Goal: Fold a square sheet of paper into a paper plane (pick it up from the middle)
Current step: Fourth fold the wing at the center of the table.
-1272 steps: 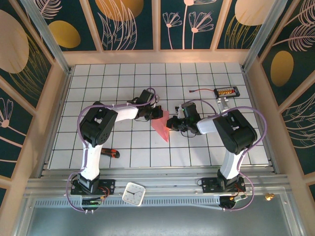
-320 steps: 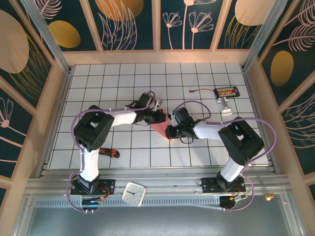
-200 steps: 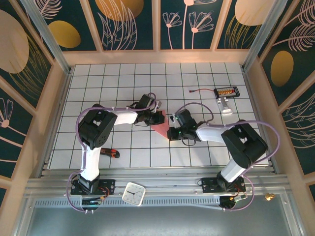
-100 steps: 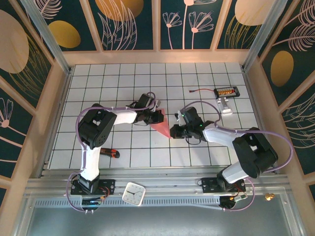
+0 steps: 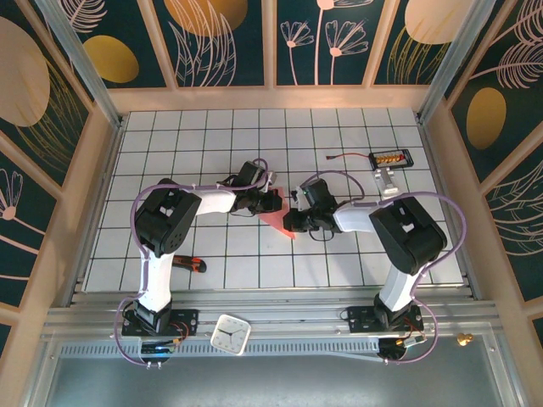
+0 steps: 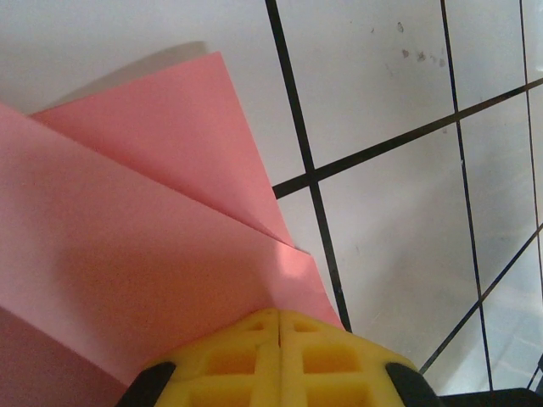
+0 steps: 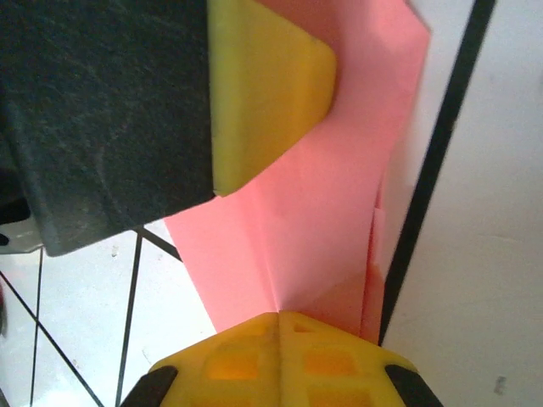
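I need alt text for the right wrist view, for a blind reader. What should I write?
The right gripper, its yellow fingers shut, touches folded salmon-pink paper at the bottom edge. The left gripper's yellow finger, on a black body, overlaps the paper at upper left, above a white table with black grid lines.

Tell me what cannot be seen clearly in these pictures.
1. Top view: the left gripper and right gripper cover most of the folded pink paper.
2. Wrist views: closed yellow fingertips hide whether either gripper pinches the paper or only presses it.
3. Top view: the red-handled tool is partly behind the left arm.
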`<action>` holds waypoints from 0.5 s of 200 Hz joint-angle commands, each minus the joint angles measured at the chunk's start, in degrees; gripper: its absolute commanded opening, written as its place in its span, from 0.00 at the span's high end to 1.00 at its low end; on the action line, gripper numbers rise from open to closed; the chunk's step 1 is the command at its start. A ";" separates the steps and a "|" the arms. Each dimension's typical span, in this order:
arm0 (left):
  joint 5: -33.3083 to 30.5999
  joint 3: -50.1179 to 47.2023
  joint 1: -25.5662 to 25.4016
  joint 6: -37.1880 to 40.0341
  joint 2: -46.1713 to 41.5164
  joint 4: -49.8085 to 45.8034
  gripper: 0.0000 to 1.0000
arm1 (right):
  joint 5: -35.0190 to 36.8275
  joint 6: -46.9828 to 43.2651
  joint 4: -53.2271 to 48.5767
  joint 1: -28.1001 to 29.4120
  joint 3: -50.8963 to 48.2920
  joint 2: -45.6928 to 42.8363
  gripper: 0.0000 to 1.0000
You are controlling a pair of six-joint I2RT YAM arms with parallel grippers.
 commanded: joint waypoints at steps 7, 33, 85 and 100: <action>-4.24 -0.25 0.99 2.03 2.04 -3.35 1.00 | -0.23 0.19 -1.76 -0.36 -6.68 -2.58 1.00; -4.48 0.50 1.04 2.89 1.28 -3.93 1.00 | -0.70 2.31 -0.77 -0.11 -11.98 -5.40 1.00; -0.54 -1.43 0.48 -0.92 -5.79 -0.15 0.85 | 0.09 3.77 0.52 0.30 -12.48 -5.35 1.00; 0.41 -3.56 -0.34 -2.85 -8.88 1.24 0.83 | 0.53 3.91 0.28 0.25 -12.29 -5.26 1.00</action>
